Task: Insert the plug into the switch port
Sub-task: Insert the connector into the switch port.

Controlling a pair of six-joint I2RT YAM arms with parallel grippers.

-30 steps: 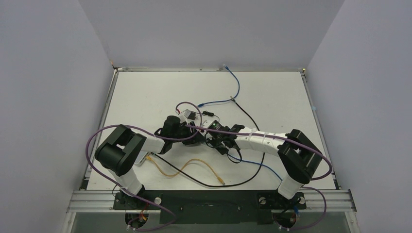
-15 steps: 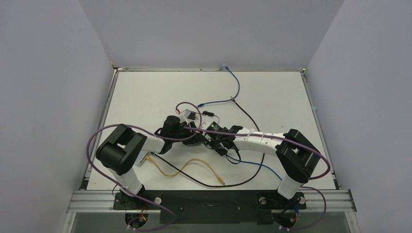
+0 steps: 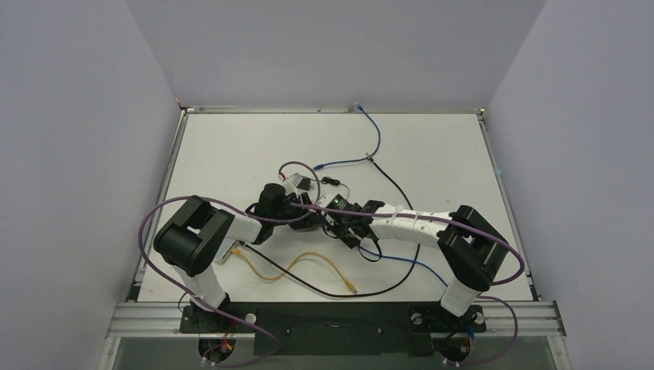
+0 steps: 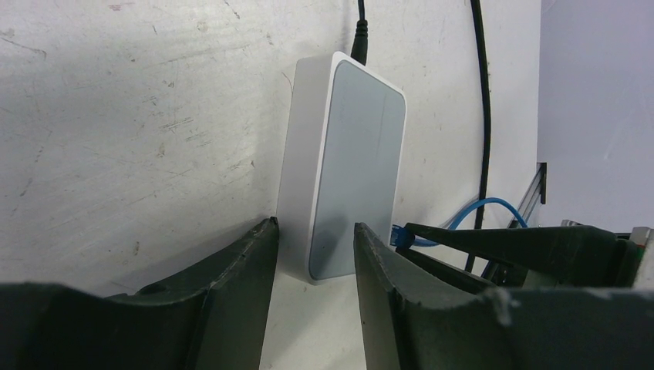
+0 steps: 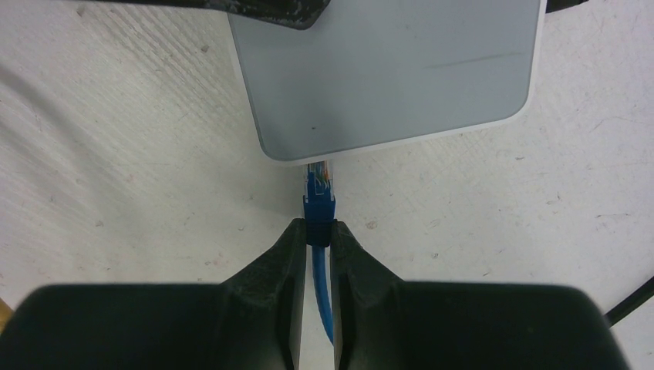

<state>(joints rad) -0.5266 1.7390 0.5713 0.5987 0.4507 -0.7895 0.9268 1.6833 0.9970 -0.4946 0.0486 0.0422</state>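
Yellow cable (image 3: 339, 274) and black cable (image 3: 389, 181) lie on table (image 3: 231, 146).

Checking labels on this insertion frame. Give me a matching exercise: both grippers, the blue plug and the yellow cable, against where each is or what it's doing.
Things:
1. left gripper
2. right gripper
3. blue plug
4. yellow cable

States:
A. lying loose, in no gripper
B. tip at the narrow edge of the white box
C. closed on the blue plug's boot
D. closed around the white box

Pairs: 1-D, 2-C, 3-B, 4-A
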